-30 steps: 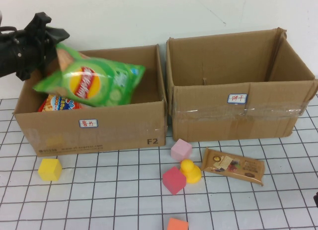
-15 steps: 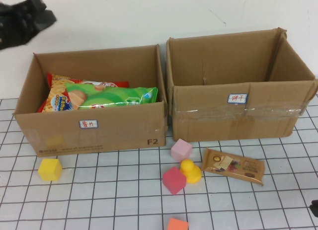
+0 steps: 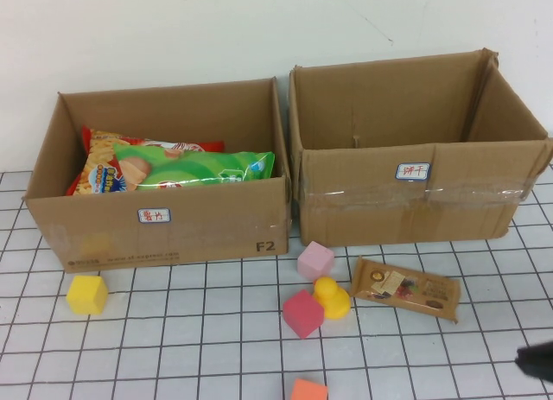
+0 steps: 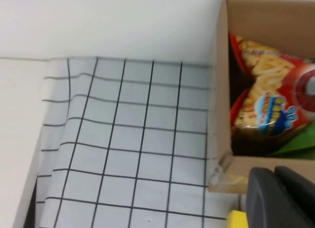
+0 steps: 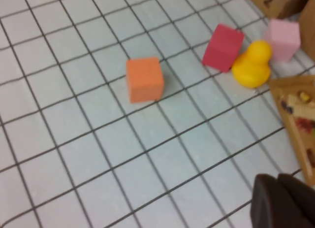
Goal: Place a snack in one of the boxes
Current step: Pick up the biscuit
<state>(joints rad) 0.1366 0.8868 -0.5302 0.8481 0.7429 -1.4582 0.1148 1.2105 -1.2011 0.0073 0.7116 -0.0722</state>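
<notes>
A green chip bag [image 3: 194, 169] lies in the left cardboard box [image 3: 164, 227] on top of a red-orange chip bag [image 3: 99, 177]. The red-orange bag [image 4: 268, 97] and a green corner [image 4: 295, 144] also show in the left wrist view. A brown snack bar [image 3: 404, 288] lies on the table in front of the right box [image 3: 415, 197], which looks empty. The bar's edge shows in the right wrist view [image 5: 298, 114]. My left gripper [image 4: 273, 177] is shut and empty, outside the left box's near-left corner. My right gripper [image 5: 277, 181] is shut and empty, well above the table near the bar; it shows at the high view's lower right edge [image 3: 537, 360].
A yellow cube [image 3: 87, 294] sits in front of the left box. A pink cube [image 3: 315, 260], a red cube [image 3: 302, 313], a yellow duck [image 3: 331, 297] and an orange cube [image 3: 308, 390] lie between the boxes and the front edge. The gridded cloth ends at the left [image 4: 44, 154].
The left gripper let go of the green chip bag, which now lies in the left box. The left arm pulled back out of the high view. The right gripper edged into view at the lower right.
</notes>
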